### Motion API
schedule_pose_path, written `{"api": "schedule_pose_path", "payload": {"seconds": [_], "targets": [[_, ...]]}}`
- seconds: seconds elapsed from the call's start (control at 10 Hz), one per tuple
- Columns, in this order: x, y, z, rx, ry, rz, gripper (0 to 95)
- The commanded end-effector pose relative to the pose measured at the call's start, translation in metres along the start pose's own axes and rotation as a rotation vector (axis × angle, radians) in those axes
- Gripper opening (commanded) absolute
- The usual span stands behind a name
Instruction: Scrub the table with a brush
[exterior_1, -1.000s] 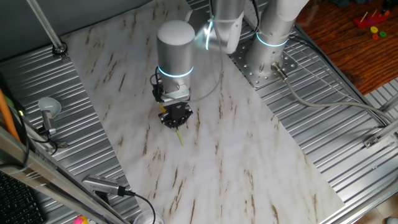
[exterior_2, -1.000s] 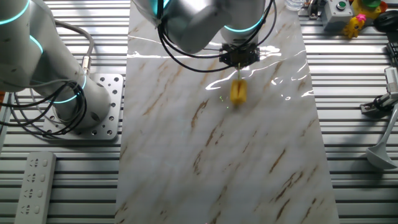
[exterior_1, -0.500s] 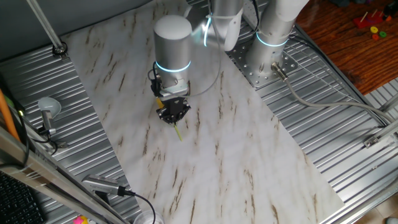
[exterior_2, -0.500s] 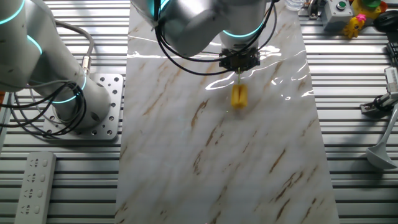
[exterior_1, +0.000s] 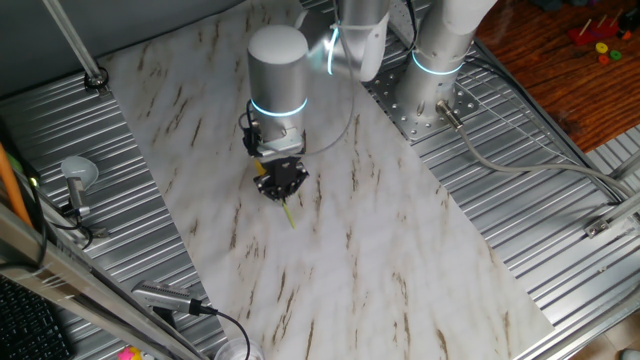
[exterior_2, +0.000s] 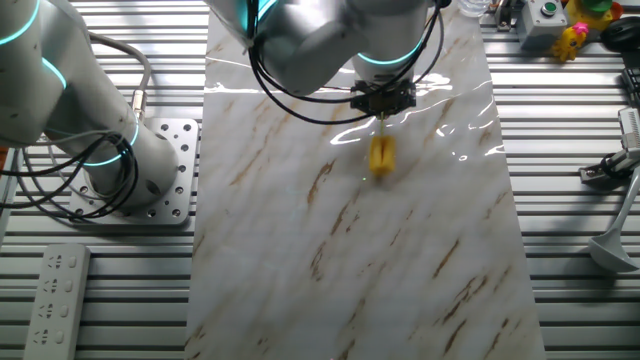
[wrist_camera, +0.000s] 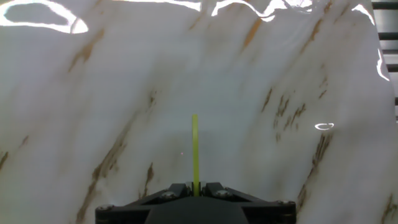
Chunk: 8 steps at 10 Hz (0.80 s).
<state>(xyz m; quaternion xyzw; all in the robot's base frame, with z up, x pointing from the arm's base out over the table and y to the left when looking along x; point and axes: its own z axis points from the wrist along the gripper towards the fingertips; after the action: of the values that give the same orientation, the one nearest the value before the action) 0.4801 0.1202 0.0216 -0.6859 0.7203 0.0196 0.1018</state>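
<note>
From the hand view, nearest to me, the black gripper (wrist_camera: 195, 190) sits at the bottom centre of the frame, its two fingers pressed in on the thin yellow-green handle of the brush (wrist_camera: 194, 152). The handle runs straight up the middle of the frame, away from the fingers. I cannot make out the bristle head in this view. Beyond it the table (wrist_camera: 93, 93) fills the frame, white with brown streaks, with bright glare along the top edge.

In one fixed view, I see the gripper (exterior_1: 281, 187) left of centre, pointing down over the table (exterior_1: 400, 240). The brush (exterior_1: 288, 213) shows as a thin yellow stick just below the fingers; I cannot tell from here whether its tip touches the surface. A silver arm (exterior_1: 277, 60) rises above the gripper toward the top of the frame. Ribbed metal panels (exterior_1: 560, 230) flank the table at right and left.

In the other fixed view, the gripper (exterior_2: 382, 98) hangs in the upper centre, pinching the handle. The yellow bristle head of the brush (exterior_2: 381, 155) lies just beneath it, low against the table (exterior_2: 300, 260). A second arm base (exterior_2: 130, 170) stands on the left, and a white power strip (exterior_2: 48, 300) lies at the lower left.
</note>
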Motion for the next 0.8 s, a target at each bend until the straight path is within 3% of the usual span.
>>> {"api": "schedule_pose_path", "payload": {"seconds": [0.1, 0.4, 0.8], "targets": [[-0.008, 0.001, 0.007, 0.014, 0.002, 0.022, 0.0], [-0.028, 0.001, 0.012, 0.016, -0.009, 0.064, 0.0], [-0.044, -0.008, 0.006, 0.011, -0.025, 0.095, 0.0]]}}
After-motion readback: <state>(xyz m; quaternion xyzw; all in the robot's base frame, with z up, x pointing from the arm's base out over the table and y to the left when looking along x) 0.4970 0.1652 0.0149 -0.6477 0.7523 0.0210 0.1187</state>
